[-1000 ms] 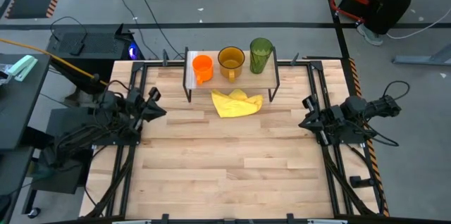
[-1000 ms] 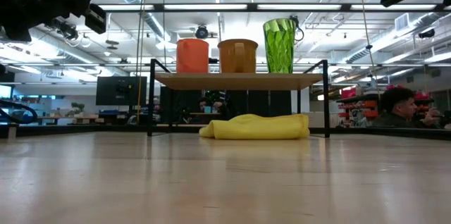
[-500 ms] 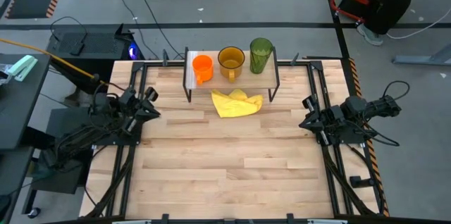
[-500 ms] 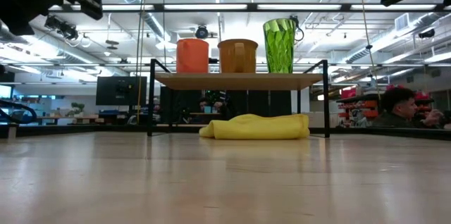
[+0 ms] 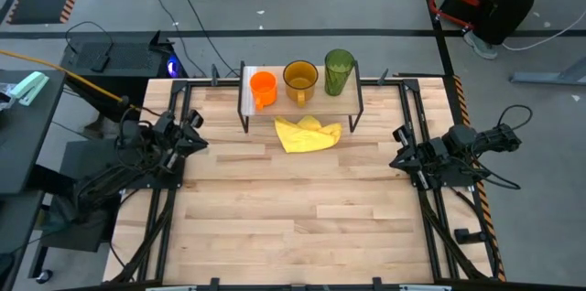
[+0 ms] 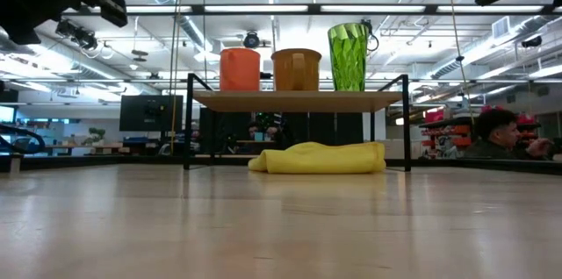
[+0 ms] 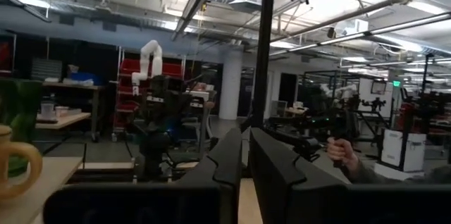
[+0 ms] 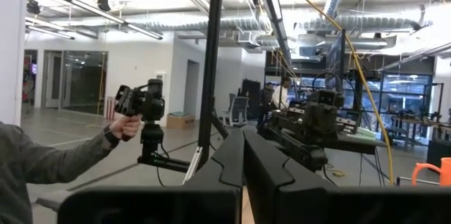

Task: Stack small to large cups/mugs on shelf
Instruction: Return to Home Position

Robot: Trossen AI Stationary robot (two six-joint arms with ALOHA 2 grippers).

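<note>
Wooden counter seen from above: my left pincer sits at its left edge and my right pincer at its right edge, both well apart from the shelf at the far side. On the shelf, in a row from left to right, stand the orange mug, the yellow mug and the green tumbler. A yellow cloth lies just in front.

Low view: all three vessels stand upright side by side on the board, with the cloth on the counter beneath.

Left wrist view: my fingers are closed together, gripping nothing.

Right wrist view: my fingers are likewise closed and empty.
</note>
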